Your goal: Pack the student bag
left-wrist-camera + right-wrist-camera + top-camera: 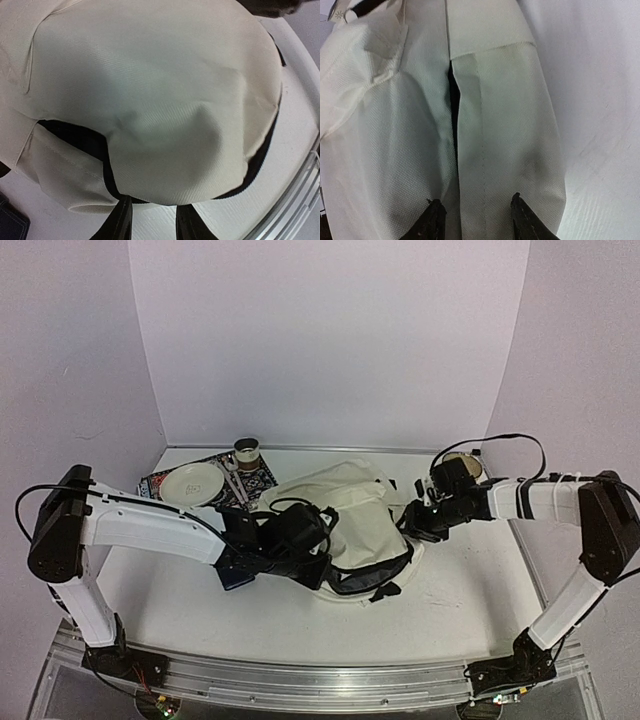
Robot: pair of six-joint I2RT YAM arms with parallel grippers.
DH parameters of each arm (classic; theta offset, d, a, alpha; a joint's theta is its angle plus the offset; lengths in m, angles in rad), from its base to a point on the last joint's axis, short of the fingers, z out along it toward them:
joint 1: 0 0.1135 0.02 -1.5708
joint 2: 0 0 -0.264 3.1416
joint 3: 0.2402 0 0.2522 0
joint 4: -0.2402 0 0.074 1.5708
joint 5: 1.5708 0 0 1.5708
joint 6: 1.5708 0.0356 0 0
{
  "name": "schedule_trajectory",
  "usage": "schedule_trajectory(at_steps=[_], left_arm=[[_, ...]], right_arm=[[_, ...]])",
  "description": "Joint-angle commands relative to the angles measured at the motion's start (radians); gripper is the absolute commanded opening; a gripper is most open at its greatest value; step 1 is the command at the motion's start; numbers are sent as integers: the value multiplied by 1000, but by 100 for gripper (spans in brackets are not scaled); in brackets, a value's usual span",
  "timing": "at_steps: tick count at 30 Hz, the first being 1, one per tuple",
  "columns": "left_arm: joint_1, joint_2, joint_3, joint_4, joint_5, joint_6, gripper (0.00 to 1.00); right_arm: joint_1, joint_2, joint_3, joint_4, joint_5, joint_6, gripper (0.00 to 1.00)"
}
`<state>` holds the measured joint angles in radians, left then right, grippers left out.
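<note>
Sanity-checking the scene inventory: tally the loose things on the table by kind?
student bag: 1
plate: 1
cup: 1
patterned mat: 1
utensil: 2
dark blue item, part hidden: 1
tan round container, part hidden: 1
Total: 8

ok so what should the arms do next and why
Probably back both off the student bag: the left gripper and right gripper stand open against its fabric, holding nothing, and the plate lies outside it.
</note>
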<state>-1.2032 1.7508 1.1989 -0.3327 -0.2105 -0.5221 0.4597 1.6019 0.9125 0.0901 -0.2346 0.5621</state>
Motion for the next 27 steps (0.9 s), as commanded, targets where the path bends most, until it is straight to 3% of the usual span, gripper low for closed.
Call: schedule_trajectory(at_steps=[1,7,17,27], left_arm=[[52,-40,-42,17,-59,-10,31],[82,-120,-67,5,-96,16,33],[24,-295,-82,3,-1,-74,60],[-67,-130,29,42,111,-126,61]], right_arm=[[96,-51,-75,15,-112,84,45],[219,-125,-119,78,-11,194,44],[243,-175,-181,150,80,290,45],[269,-172,-186,191,103,323,45]])
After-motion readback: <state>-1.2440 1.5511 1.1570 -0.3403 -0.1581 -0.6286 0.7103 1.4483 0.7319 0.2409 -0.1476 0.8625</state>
